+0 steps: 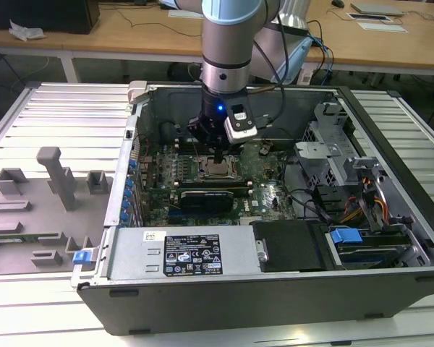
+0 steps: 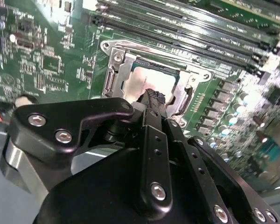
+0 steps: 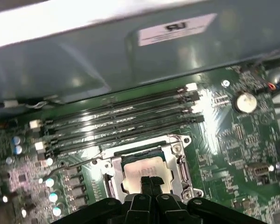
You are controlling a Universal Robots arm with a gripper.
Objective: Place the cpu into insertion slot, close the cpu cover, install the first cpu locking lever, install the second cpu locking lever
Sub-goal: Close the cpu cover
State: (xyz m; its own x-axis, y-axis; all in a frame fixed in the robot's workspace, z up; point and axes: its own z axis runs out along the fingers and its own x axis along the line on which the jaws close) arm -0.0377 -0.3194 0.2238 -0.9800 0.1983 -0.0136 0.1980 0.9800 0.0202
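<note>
The cpu (image 3: 147, 169) lies flat in the insertion slot (image 3: 141, 152), its silvery-beige top showing through the window of the cpu cover (image 3: 179, 156). That silver frame lies down flat around the chip (image 2: 154, 80). My gripper (image 3: 150, 181) hangs directly over the chip's middle, its two black fingertips pressed together with nothing between them. I cannot tell whether the tips touch the chip. A thin wire lever (image 3: 77, 162) juts out sideways from the socket's edge. In the exterior view the gripper (image 1: 217, 157) reaches down into the open computer case above the socket (image 1: 218, 170).
Long black memory slots (image 3: 121, 116) run beside the socket, with the grey case wall (image 3: 107, 60) beyond them. A black card (image 1: 206, 196) and the power supply (image 1: 181, 253) lie nearer the case front. A grey fixture plate (image 1: 36, 210) sits at the exterior view's left.
</note>
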